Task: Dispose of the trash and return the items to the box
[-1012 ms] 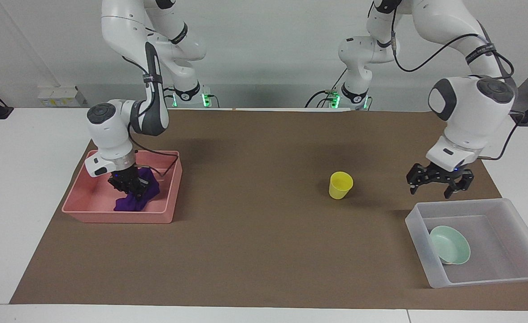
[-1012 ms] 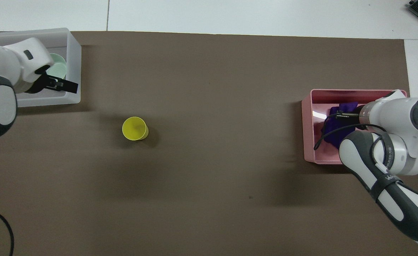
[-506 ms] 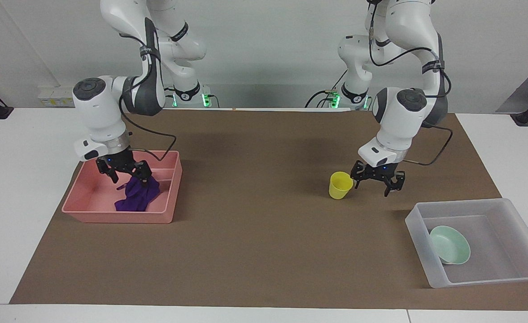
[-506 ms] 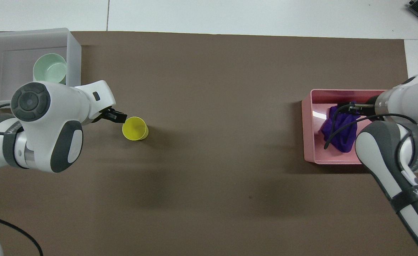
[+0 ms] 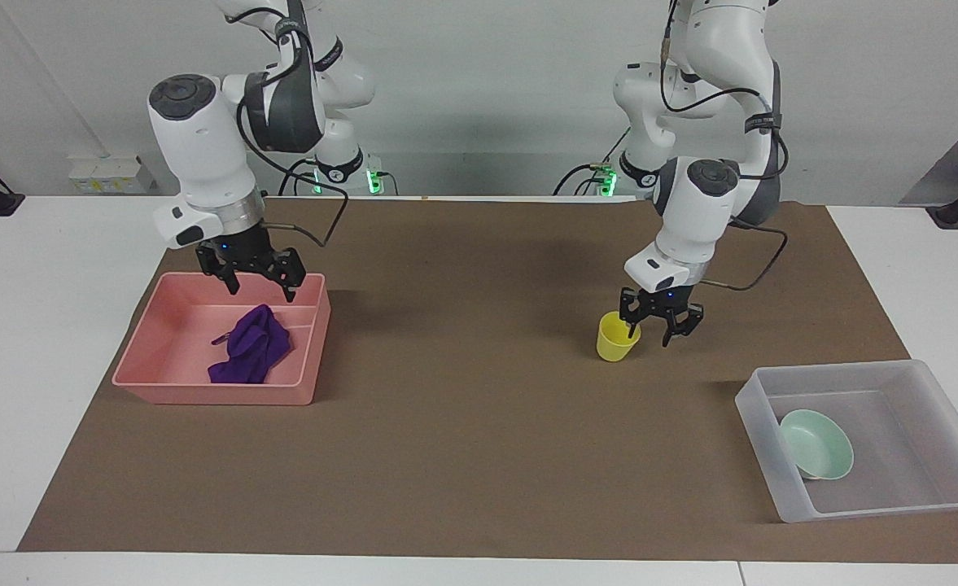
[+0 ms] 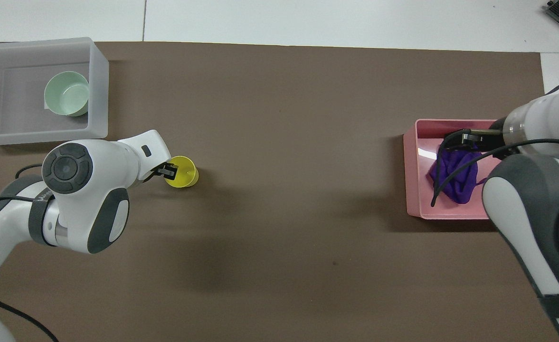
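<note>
The left gripper [image 5: 655,324] straddles the rim of the yellow cup [image 5: 615,337] – one finger inside, one outside, whether gripped I cannot tell. The cup stands on the brown mat [image 5: 479,423], at ten o'clock from the clear box [image 5: 918,370] in the facing view. The green bowl [image 5: 817,444] lies in that box. The right gripper [image 5: 255,277] hangs with fingers spread, holding nothing, over the pink bin [image 5: 202,391] – the purple cloth [image 5: 251,354] lies inside.

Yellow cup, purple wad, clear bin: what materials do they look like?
Yellow cup: looks like smooth, opaque hard plastic, with a thin even wall.
Purple wad: soft cloth, matte, crumpled into folds.
Clear bin: translucent whitish plastic, probably rigid; the mat shows faintly through its straight walls.
</note>
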{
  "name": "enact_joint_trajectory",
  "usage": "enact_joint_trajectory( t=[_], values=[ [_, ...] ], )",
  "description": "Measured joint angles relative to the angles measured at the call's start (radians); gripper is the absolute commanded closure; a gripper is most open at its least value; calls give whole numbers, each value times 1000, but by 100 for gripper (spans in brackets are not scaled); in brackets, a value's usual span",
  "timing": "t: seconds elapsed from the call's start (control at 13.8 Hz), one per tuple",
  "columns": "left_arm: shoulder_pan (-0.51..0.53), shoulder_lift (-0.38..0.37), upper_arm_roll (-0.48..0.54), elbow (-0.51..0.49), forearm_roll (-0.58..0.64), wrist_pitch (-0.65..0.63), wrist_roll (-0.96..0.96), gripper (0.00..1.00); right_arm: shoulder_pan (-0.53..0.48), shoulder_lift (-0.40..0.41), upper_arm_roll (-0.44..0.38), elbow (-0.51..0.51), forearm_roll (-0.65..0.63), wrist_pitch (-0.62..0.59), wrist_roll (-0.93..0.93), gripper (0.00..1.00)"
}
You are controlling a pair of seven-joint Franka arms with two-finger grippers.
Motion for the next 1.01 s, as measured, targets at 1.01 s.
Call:
enact_joint_trajectory(
  t=[1.01],
  values=[
    [135, -26, 31, 219, -16, -119, -45, 100, -102, -68, -21, 236, 40, -369, -151, 0]
  ],
)
